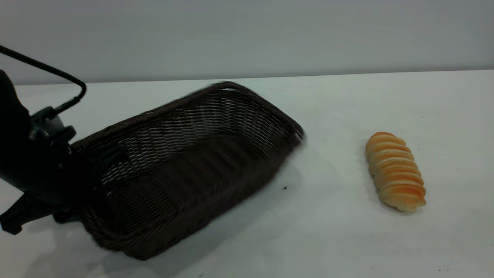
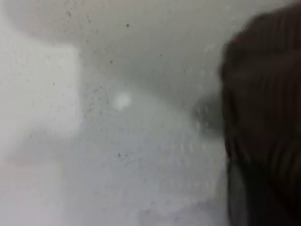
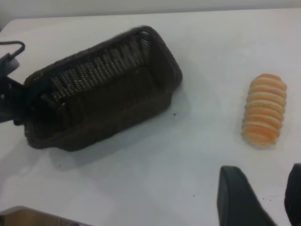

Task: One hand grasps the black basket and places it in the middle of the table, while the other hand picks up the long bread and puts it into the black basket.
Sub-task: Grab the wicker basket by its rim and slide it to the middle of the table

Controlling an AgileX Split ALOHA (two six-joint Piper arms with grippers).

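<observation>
Two jobs are split between my arms, and the near one is in hand: my left fingers [image 1: 101, 162] pinch the short end wall of the basket [image 1: 193, 162] at its rim, so the far end rides tilted up off the counter [image 1: 332, 231] and can travel toward the middle without dragging. Farther off, the bread [image 1: 395, 172] lies flat on the counter, well apart from the basket, untouched. My right fingers [image 3: 258, 200] hang spread above the counter near the bread, I judge waiting until the basket is set down.
</observation>
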